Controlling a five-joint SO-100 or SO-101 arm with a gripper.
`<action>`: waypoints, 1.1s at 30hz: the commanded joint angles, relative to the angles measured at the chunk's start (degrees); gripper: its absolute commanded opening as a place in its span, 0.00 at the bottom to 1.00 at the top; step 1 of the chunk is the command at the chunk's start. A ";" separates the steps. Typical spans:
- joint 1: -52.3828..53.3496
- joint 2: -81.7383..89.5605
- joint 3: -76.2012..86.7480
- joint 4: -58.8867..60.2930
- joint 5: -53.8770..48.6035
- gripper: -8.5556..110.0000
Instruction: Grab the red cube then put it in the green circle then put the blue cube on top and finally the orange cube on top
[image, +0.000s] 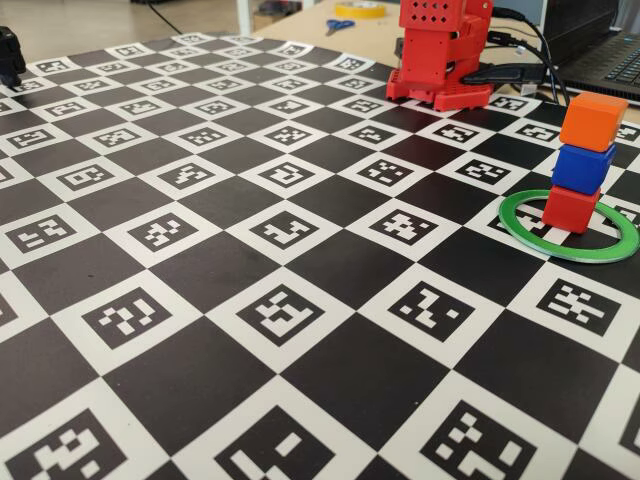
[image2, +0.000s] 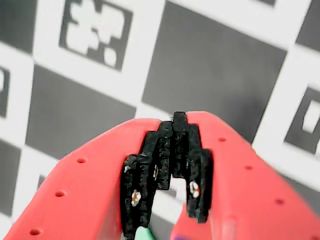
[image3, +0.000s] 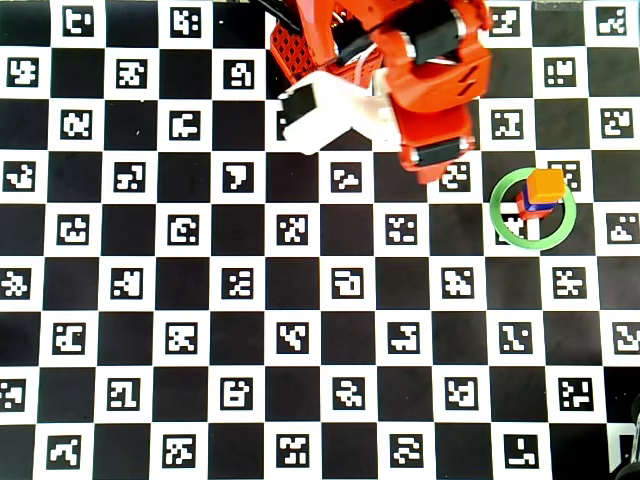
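- The gripper (image2: 176, 120) has its jaws clenched together, tips touching in the wrist view, with nothing between them.
- Its black toothed pads (image2: 150, 180) meet at the tip and spread apart lower in the wrist view; below the jaws lie the checkered mat (image2: 215, 65) and bits of the green ring and the stack.
- In the overhead view the gripper (image3: 432, 172) points down the picture, left of the ring and apart from it.
- The arm (image3: 430, 70) is folded near the top edge of the mat, with a white part (image3: 325, 112) on its left.
- The green circle (image: 600, 246) lies flat on the mat at the right side of the fixed view.
- The red cube (image: 571, 208) sits inside the circle, toward its far edge.
- The blue cube (image: 582, 168) rests on the red one, slightly askew.
- The orange cube (image: 593, 122) tops the stack, shifted a little to the right.
- The stack stands free, nothing touching it.
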 joint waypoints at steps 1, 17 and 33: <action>4.39 8.61 4.48 -4.31 -11.78 0.03; 11.78 43.24 40.78 -23.64 -40.78 0.03; 9.76 59.33 68.47 -31.38 -75.76 0.03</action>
